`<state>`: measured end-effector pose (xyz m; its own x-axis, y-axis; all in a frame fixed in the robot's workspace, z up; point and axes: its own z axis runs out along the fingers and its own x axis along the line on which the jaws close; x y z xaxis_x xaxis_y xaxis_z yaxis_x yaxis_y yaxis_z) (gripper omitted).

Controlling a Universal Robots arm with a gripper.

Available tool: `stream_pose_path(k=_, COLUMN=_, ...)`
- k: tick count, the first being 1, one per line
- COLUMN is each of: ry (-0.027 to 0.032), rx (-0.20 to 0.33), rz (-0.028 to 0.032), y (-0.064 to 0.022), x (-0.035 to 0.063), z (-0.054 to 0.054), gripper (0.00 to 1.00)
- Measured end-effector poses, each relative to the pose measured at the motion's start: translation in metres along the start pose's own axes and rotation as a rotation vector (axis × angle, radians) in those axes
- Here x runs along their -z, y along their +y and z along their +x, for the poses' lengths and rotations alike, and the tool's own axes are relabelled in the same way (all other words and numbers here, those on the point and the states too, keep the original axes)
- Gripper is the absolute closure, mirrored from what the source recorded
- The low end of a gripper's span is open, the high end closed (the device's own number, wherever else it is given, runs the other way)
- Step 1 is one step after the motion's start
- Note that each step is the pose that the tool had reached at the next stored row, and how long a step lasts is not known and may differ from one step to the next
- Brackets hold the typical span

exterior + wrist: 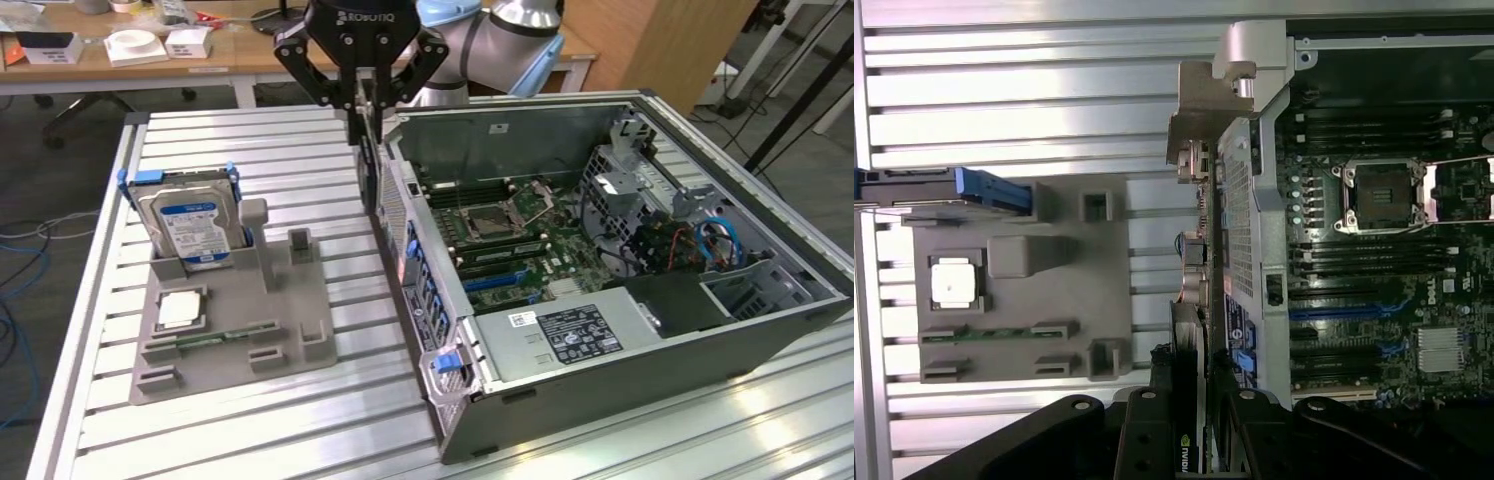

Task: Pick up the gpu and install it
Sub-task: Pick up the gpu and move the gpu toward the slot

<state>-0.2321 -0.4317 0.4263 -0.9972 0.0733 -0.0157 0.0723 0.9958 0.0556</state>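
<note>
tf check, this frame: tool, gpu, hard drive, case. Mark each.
1. The tool grips the gpu. True.
2. The gpu sits in a motherboard slot. False: it hangs outside the case, beside its rear panel.
3. The hard drive stands upright in the grey fixture. True.
4. The case is closed. False: it is open and the motherboard shows.

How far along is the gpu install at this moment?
Pickup looks done: the gripper is shut on the gpu, clear of the grey holder that holds the hard drive. In hand: the card hangs edge-on just outside the computer case wall. Left: seating it; the motherboard's blue slots are bare.
</note>
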Motion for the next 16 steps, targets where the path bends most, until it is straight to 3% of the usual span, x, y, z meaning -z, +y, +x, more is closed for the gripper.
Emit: stream_pose_path(k=16, ry=0.0000, rx=0.000, rz=0.0001, y=0.0008, x=-0.0002, z=-0.011, gripper=0.74)
